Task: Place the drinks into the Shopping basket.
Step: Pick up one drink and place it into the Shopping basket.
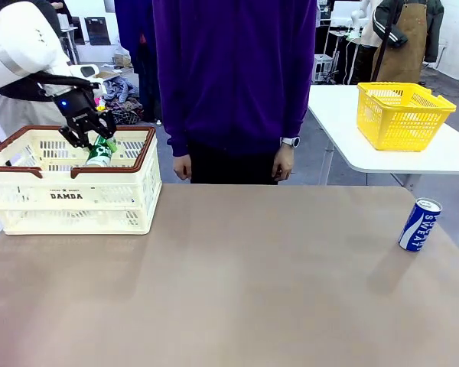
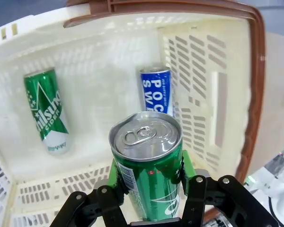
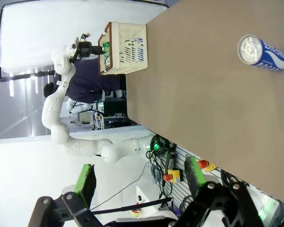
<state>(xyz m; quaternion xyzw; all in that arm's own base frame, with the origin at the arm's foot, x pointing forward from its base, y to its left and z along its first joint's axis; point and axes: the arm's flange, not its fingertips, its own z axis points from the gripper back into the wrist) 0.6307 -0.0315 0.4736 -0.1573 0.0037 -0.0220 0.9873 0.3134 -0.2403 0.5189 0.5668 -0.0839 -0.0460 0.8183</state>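
From the front: clamping the green can in the left gripper over the Shopping basket; leaving the blue can upright, far right on the table.

Down the left wrist: pinching mid-body, above a second green can and a second blue can lying inside.

Down the right wrist: holding the right gripper wide, empty.

Likely light, stiff, slick; best taken mid-body.

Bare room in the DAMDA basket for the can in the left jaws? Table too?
Basket floor: bare strip between lying green can and lying blue can, below the held green can. Tight beside either can. Table: bare from basket to standing blue can.
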